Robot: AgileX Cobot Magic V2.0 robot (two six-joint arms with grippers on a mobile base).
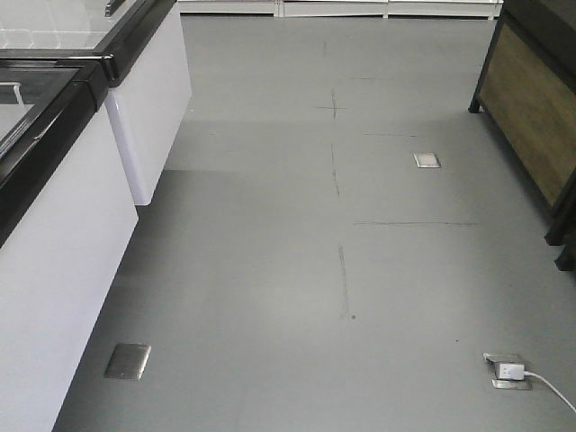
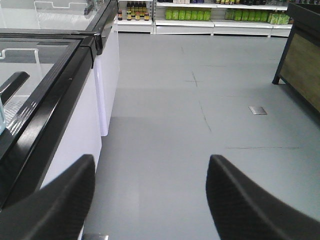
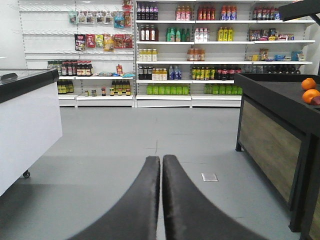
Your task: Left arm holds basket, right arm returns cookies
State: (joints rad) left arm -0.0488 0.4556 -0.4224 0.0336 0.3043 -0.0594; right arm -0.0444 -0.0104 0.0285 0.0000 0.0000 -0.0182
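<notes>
Only the right wrist view is showing oranges (image 3: 310, 94); right gripper (image 3: 161, 159) is pressing together, left gripper (image 2: 151, 161) gaping beside freezer (image 2: 75, 135).

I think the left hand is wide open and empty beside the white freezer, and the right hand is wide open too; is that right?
Not quite: the right hand is shut, its fingers pressed together with nothing between them, as the right wrist view shows. The left hand is indeed wide open and empty beside the white freezer.
</notes>
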